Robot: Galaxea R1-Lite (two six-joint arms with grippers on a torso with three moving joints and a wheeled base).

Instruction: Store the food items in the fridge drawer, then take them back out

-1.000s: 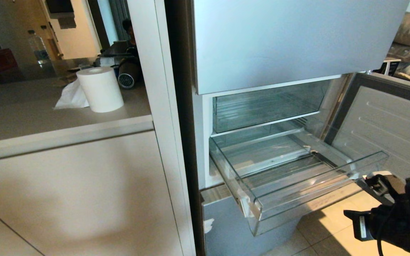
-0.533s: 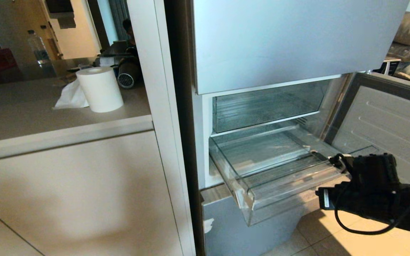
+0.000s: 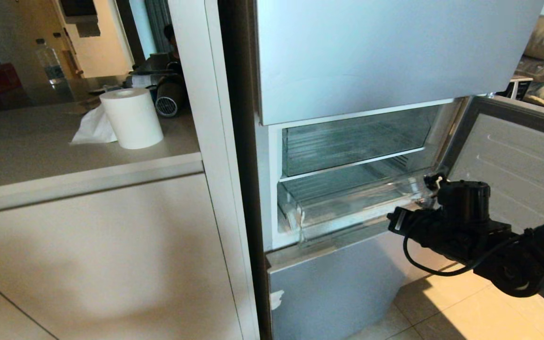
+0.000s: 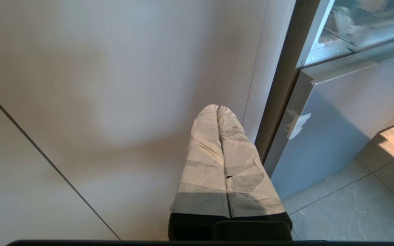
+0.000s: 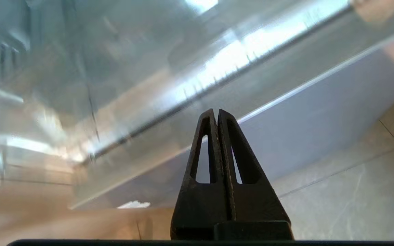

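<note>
1. The right pincer [image 5: 218,111] has its two black fingers pressed together, holding nothing, with the tips at or just in front of the clear front lip of the fridge drawer [image 3: 347,203]; contact cannot be confirmed.
2. In the head view, the right pincer [image 3: 431,182] sits at the drawer's right end, and the drawer stretches away to its left, nearly fully inside the fridge [image 3: 385,56].
3. Above the pincer is another clear bin [image 3: 352,141]; below it is a pale blue lower door panel [image 3: 338,288].
4. To the pincer's right stands the open fridge door [image 3: 513,156].
5. No food items can be seen.
6. The left pincer [image 4: 217,109], wrapped in pale tape, is closed and empty, near a white cabinet [image 4: 115,85].
</note>
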